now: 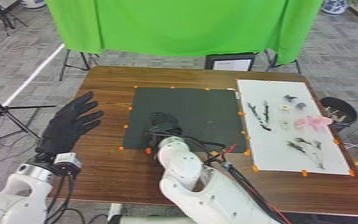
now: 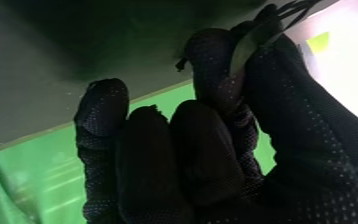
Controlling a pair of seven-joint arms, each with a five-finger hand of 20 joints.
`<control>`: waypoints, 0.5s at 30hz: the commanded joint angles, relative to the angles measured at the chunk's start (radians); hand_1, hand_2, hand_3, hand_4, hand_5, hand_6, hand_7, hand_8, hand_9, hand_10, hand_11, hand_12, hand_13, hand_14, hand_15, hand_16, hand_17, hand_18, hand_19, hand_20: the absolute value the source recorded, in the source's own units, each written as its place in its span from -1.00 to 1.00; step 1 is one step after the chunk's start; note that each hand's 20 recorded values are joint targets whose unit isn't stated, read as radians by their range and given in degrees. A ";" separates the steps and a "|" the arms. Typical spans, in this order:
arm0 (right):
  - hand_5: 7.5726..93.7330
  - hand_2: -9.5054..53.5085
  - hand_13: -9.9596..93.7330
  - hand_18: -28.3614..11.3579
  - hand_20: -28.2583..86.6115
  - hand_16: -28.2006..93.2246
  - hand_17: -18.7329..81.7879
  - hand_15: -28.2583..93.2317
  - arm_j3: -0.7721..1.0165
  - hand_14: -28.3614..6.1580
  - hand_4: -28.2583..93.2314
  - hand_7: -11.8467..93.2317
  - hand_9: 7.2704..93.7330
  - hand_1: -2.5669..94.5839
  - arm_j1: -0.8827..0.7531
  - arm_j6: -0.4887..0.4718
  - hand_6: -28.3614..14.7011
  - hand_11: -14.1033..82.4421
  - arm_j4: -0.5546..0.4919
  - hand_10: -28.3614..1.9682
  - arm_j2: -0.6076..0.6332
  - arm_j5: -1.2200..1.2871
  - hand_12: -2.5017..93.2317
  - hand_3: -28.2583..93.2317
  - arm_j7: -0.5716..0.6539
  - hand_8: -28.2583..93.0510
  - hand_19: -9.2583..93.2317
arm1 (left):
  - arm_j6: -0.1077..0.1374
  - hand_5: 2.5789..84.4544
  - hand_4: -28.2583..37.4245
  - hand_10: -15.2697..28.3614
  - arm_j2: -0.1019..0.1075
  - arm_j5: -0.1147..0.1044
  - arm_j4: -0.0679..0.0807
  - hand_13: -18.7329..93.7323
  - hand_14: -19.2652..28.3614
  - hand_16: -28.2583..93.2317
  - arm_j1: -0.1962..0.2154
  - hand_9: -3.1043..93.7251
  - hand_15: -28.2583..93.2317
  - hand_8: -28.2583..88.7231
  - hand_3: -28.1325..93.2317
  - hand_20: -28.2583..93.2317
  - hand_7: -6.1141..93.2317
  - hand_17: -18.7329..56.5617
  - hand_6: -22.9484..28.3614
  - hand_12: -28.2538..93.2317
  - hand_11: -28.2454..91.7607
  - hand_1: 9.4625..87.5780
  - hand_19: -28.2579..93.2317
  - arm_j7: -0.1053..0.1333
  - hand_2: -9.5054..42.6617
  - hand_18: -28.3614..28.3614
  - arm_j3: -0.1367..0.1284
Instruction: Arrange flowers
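Observation:
My left hand [image 1: 69, 122] is held up at the table's left side, fingers straight. Low over the dark mat [image 1: 211, 107] is my right hand [image 1: 164, 121]. In the right wrist view, the thumb and a finger of my right hand [image 2: 286, 115] pinch a thin green stem [image 2: 242, 54] with narrow dark strands. On the white sheet [image 1: 280, 162] lie dark twigs [image 1: 260, 115], a pink flower [image 1: 314, 122], small pale flowers [image 1: 285, 108], small bluish flowers [image 1: 290, 98] and a branching stem [image 1: 309, 148].
Orange tape [image 1: 120, 148] marks the edges of the mat and sheet on the brown table [image 1: 109, 172]. A dark bin [image 1: 339, 111] stands off the table's right edge. A green cloth [image 1: 180, 25] hangs behind the table, near a framed board [image 1: 230, 63].

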 commanded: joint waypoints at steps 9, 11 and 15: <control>0.59 -0.99 0.76 -0.63 0.10 0.15 0.04 0.96 0.019 0.17 -0.79 0.19 0.85 -0.29 -0.019 -0.092 0.35 0.82 0.012 0.46 -0.018 -0.008 0.37 0.93 0.014 -0.12 0.86 | -0.012 -0.44 -1.00 0.22 -0.004 -0.005 0.000 -0.35 0.48 -0.53 0.004 -0.48 -0.02 -0.69 0.64 -0.37 -0.50 -0.76 0.03 -0.24 -0.23 -0.62 0.12 -0.010 -0.80 0.77 -0.005; 0.60 -0.95 0.76 -0.64 0.10 0.15 0.03 0.96 0.026 0.17 -0.80 0.17 0.85 -0.33 -0.022 -0.096 0.33 0.81 0.014 0.45 -0.021 -0.012 0.37 0.92 0.015 -0.13 0.86 | -0.015 -0.44 -1.00 0.22 -0.002 -0.005 0.001 -0.35 0.48 -0.53 0.003 -0.48 -0.02 -0.70 0.64 -0.37 -0.50 -0.76 0.03 -0.24 -0.23 -0.62 0.12 -0.013 -0.79 0.77 -0.006; 0.61 -0.92 0.75 -0.65 0.11 0.15 0.03 0.96 0.028 0.16 -0.82 0.13 0.85 -0.40 -0.020 -0.102 0.31 0.80 0.013 0.44 -0.017 -0.017 0.38 0.91 0.011 -0.15 0.86 | -0.014 -0.44 -1.00 0.22 -0.006 -0.004 0.000 -0.35 0.48 -0.53 0.009 -0.48 -0.02 -0.70 0.63 -0.37 -0.50 -0.76 0.03 -0.24 -0.23 -0.62 0.12 -0.014 -0.79 0.77 -0.010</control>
